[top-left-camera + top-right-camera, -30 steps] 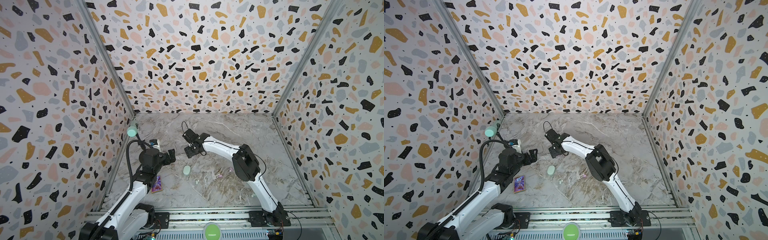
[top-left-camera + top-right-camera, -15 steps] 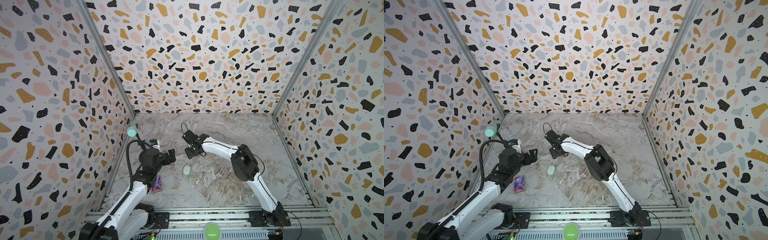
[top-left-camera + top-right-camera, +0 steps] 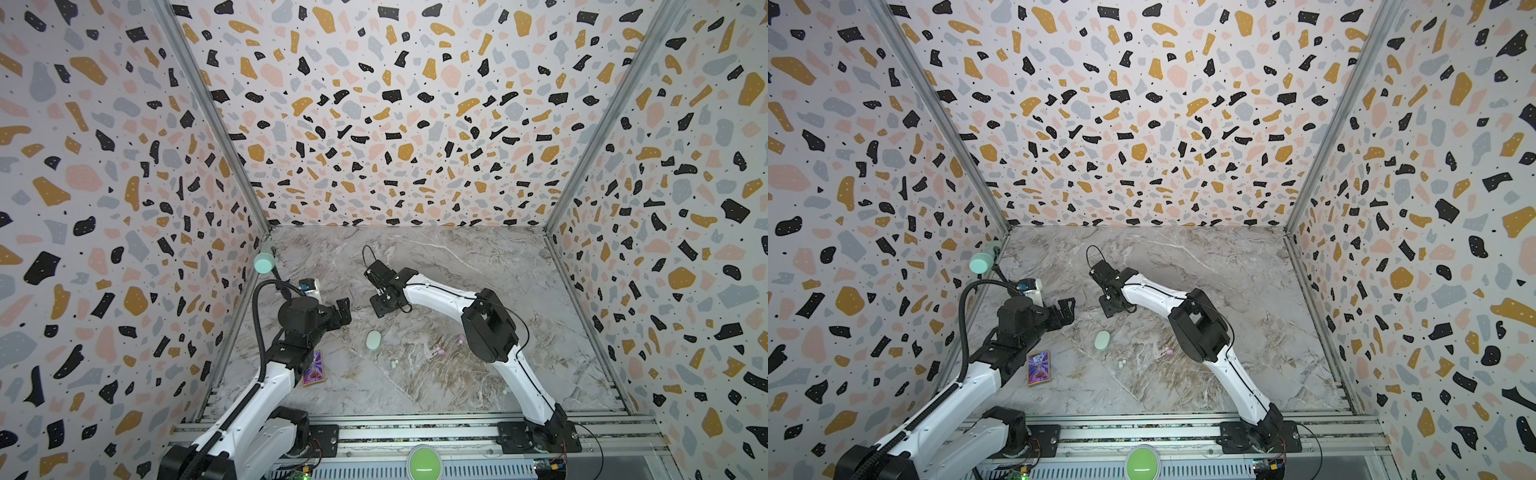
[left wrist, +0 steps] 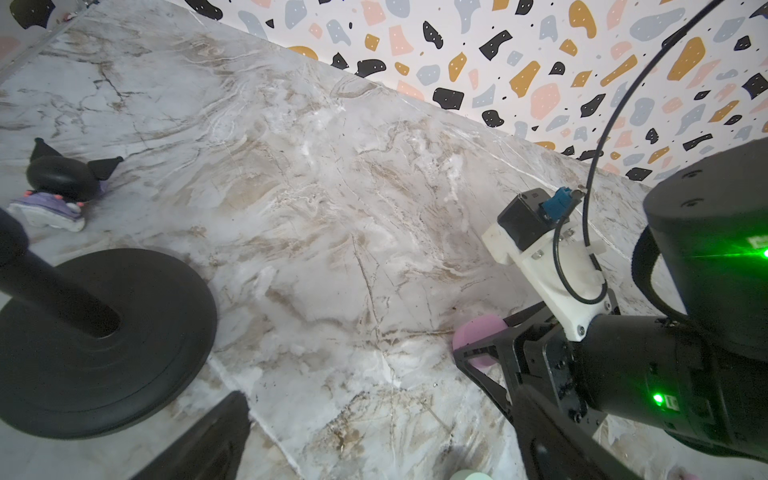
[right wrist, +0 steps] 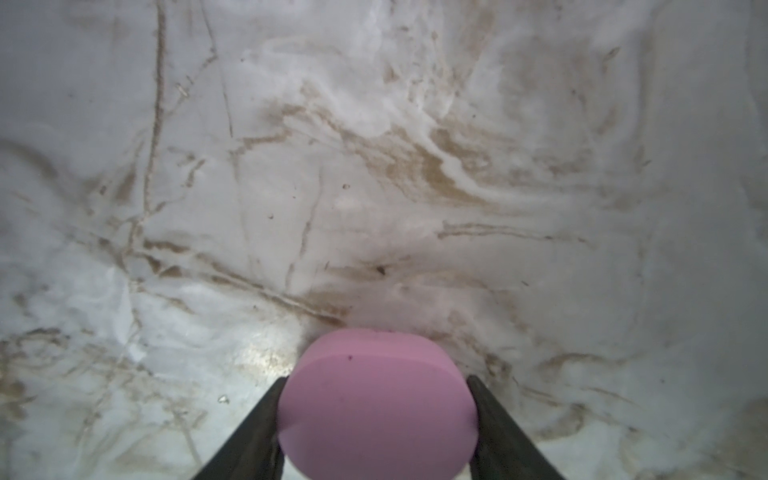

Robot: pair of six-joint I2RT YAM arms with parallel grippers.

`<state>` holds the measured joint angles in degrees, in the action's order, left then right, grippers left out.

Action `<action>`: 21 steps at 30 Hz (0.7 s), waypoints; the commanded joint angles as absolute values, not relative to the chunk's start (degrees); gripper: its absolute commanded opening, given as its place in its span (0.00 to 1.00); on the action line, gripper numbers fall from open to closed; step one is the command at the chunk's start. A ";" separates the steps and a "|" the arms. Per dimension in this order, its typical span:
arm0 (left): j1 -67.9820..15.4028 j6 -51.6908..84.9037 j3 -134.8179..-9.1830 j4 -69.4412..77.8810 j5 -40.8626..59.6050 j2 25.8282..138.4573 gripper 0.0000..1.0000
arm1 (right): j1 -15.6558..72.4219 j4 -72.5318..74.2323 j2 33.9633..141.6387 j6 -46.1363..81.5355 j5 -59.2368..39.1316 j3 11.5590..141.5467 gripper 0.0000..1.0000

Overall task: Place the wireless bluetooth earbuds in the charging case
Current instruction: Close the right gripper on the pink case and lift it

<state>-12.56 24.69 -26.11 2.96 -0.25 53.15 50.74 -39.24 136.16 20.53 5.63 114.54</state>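
My right claw (image 5: 378, 380) appears to clasp the pink charging case (image 5: 376, 415) by both sides, close to the marble counter (image 5: 374, 187). My left claw (image 3: 341, 312) hangs wide, empty.

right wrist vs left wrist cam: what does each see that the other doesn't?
Only right wrist: fingers touching both sides of the pink case. Only left wrist: black round stand base, black-headed figurine, patterned wall. Both: pink case, right gripper, marble table.

Pink case (image 4: 478, 334), black stand base (image 4: 124, 365), figurine (image 4: 58, 187)
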 commanded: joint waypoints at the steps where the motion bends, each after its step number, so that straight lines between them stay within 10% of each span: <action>1: -12.65 23.92 -26.10 4.31 0.19 53.33 1.00 | 50.98 -39.30 132.82 21.25 6.46 114.49 0.62; 21: -21.99 20.24 -27.26 6.77 -2.74 54.38 1.00 | 46.95 -36.23 112.62 22.81 4.13 93.74 0.60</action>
<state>-19.90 22.06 -26.11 3.11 -1.39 54.46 47.77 -36.36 118.06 21.85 4.62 96.62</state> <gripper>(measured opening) 0.998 0.629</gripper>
